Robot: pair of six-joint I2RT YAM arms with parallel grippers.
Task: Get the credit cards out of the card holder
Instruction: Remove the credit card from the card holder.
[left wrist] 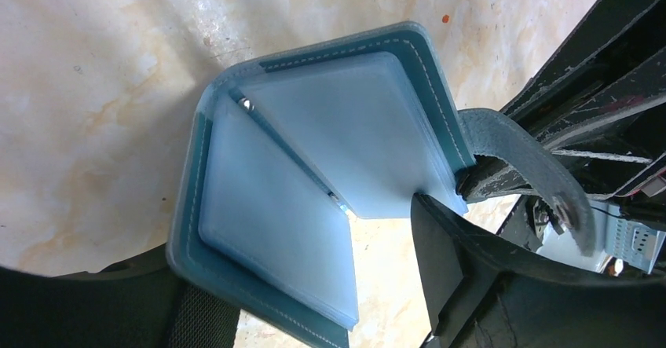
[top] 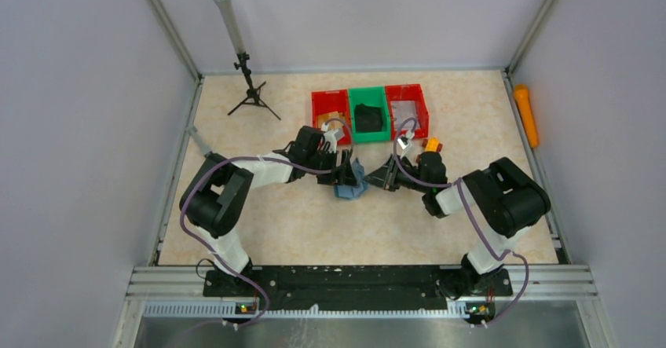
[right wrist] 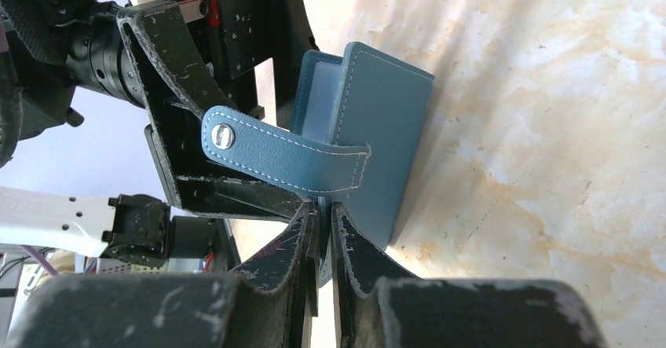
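My right gripper is clenched on the card holder: its two fingers stand almost together and pinch the lower edge of one cover, just under the place where the strap is sewn on. The strap hangs free toward 9 o'clock in the right wrist view, with its press stud undone. My left gripper is on the other side of the card holder, and its fingers are spread wide. The second cover lies against one of them, and a strip of table shows between the card holder and the other finger, so this gripper is released, not grasping. The card holder is folded open between my two grippers, near the middle of the table, and its pale blue sleeves fan out inside. I cannot tell whether cards sit in the sleeves. At 12 o'clock from the grippers three boxes stand in a row, touching: a left red box, a green box with a black lump in it, and a right red box. At 10 o'clock stands a small tripod, and at 2 o'clock an orange stick lies along the wall.
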